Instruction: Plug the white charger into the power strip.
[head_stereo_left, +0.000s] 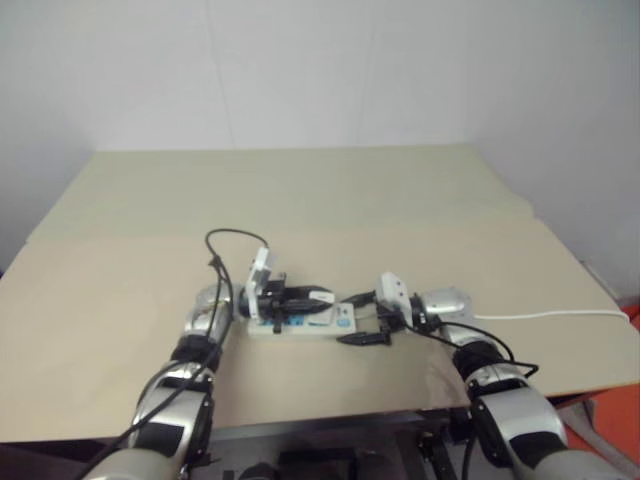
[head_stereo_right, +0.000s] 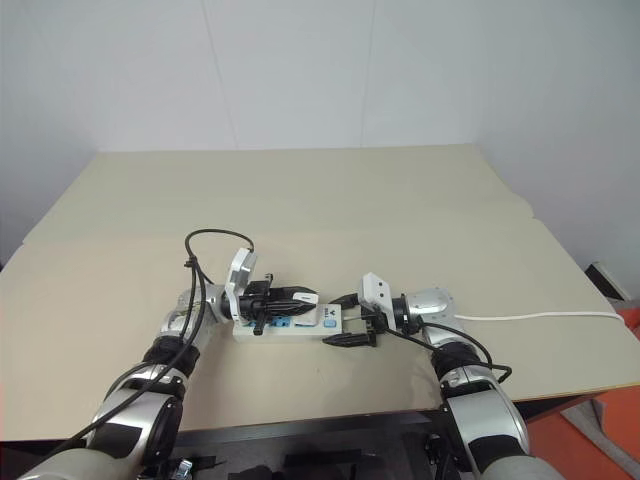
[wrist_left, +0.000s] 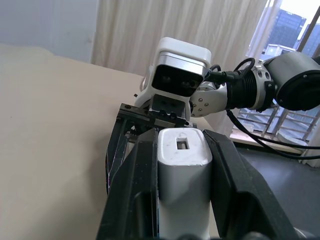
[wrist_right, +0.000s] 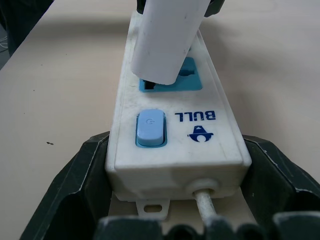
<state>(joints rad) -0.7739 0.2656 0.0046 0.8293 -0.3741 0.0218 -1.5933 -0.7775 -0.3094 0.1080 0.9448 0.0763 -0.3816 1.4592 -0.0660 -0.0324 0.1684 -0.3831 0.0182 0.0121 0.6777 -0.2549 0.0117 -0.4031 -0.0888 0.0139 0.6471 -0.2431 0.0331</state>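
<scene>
White charger sits tilted over the power strip's blue socket, squeezed in the left gripper. Right gripper hugs the strip's switch end. Straighten it, then push down slowly.

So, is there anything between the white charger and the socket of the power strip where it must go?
Nothing visible. The left gripper holds the white charger tilted, its lower end at a blue socket of the power strip. The right gripper brackets the strip's switch end, clear of the socket.
</scene>
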